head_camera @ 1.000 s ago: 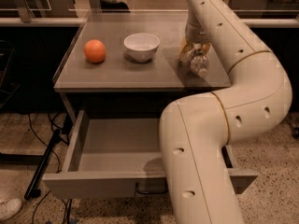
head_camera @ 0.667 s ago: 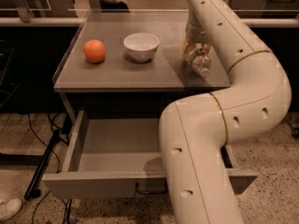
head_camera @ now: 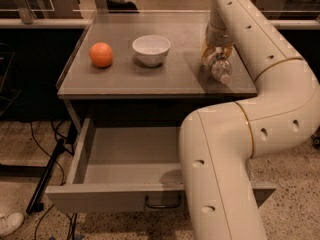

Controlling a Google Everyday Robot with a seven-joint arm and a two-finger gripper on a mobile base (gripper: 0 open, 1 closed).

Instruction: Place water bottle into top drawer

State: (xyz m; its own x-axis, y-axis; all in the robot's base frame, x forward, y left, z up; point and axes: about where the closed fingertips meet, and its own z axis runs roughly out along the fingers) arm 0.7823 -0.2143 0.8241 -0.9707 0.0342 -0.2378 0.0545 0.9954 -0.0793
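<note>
The water bottle (head_camera: 220, 70), clear and crinkled, is at the right end of the grey tabletop (head_camera: 150, 81), low over its surface and tilted toward the front edge. My gripper (head_camera: 216, 59) comes down on it from above at the end of the white arm and is shut on the bottle, one yellowish finger (head_camera: 207, 51) on each side. Below the tabletop the top drawer (head_camera: 100, 198) stands pulled out, grey and shallow, with nothing visible inside. Its dark handle (head_camera: 163, 203) sits at the centre of the front panel. My arm's big elbow covers the drawer's right part.
An orange (head_camera: 101, 54) and a white bowl (head_camera: 151, 49) sit on the left half of the tabletop. A dark pole (head_camera: 45, 181) and cables lie on the speckled floor at the left. A dark counter runs behind the table.
The gripper and the bottle have shifted slightly to the right and toward the front edge. The drawer, orange and bowl have not moved.
</note>
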